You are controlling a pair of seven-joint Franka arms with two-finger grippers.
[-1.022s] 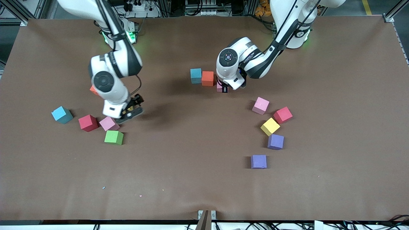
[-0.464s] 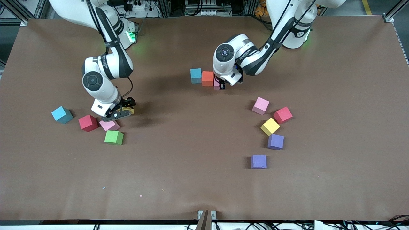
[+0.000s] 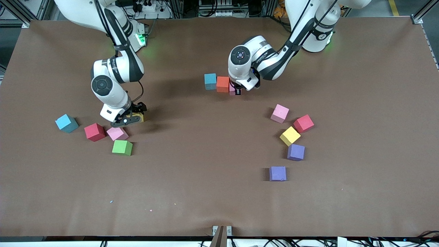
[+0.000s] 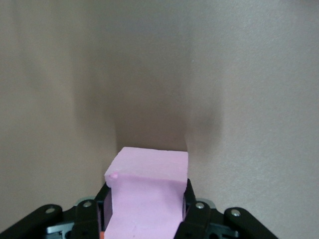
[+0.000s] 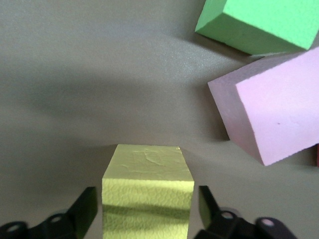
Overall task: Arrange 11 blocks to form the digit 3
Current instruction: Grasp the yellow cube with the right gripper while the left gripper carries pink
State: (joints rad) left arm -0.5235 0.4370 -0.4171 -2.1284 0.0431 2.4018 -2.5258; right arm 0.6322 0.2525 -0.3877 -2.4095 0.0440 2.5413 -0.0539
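My left gripper [image 3: 236, 90] is shut on a pink block [image 4: 147, 169] and holds it low at the table, against an orange block [image 3: 223, 84]. A blue block [image 3: 210, 81] touches the orange one at its end toward the right arm, so the three make a row. My right gripper [image 3: 131, 118] is open, its fingers [image 5: 85, 209] either side of a yellow block [image 5: 147, 172] that sits on the table [image 3: 205, 144], with small gaps. That yellow block also shows in the front view [image 3: 139, 117].
By the right gripper lie a pink block [image 3: 117, 133], a green block [image 3: 122, 147], a red block [image 3: 95, 132] and a blue block [image 3: 67, 122]. Toward the left arm's end lie pink [image 3: 280, 113], red [image 3: 304, 123], yellow [image 3: 290, 136] and two purple blocks [image 3: 296, 152], [image 3: 277, 173].
The left gripper has carried the pink block toward the orange block until it sits against it. The right gripper has shifted toward its base and lowered round the yellow block.
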